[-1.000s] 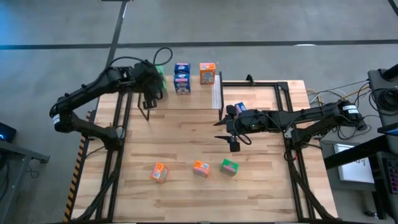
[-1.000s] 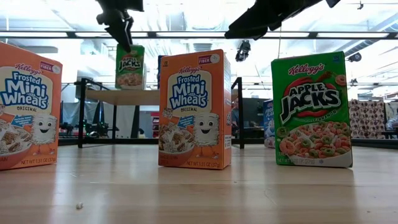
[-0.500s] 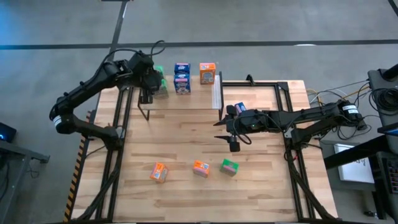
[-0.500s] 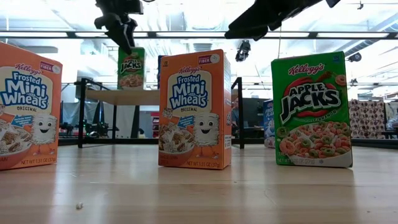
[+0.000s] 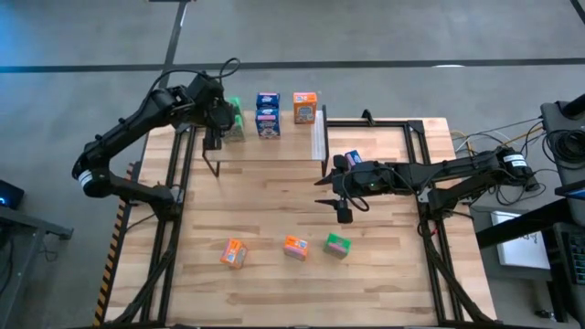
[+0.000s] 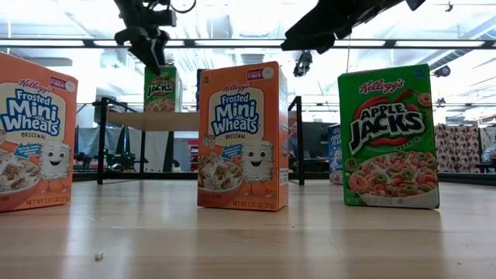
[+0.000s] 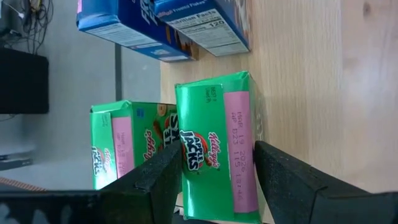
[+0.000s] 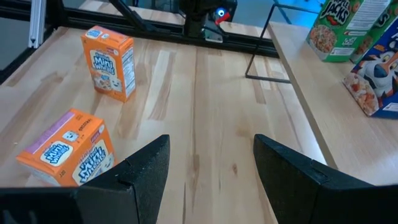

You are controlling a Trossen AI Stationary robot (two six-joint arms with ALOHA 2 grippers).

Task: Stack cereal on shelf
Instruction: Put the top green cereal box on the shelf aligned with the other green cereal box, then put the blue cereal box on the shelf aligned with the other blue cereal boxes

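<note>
two dark arms work over the wooden table (image 5: 274, 210), the largest thing in sight. at its far end stands the shelf (image 5: 265, 146), a low light-wood board on thin black legs.

the left gripper (image 5: 222, 122) hangs over the shelf's far left corner, jaws parted about a box's width. between them, in the left wrist view, sits a green box (image 7: 216, 146) – one finger (image 7: 149, 180) on each side, close against its faces, though whether they press it or merely flank it cannot be told. a second green box (image 7: 124, 146) stands just outside one jaw, and beyond the fingertips are two blue boxes (image 7: 168, 25) side by side. an orange box (image 5: 304, 107) stands past the blue ones, farther along the shelf.

the right gripper (image 5: 344, 201) hovers above the middle of the table, jaws well open and holding nothing. a blue box (image 5: 352, 159) lies just behind it, by the arm. ahead of its jaws on the table are three boxes apart from one another – an orange one (image 5: 234, 253), another orange one (image 5: 294, 247) and a green one (image 5: 337, 244).
</note>
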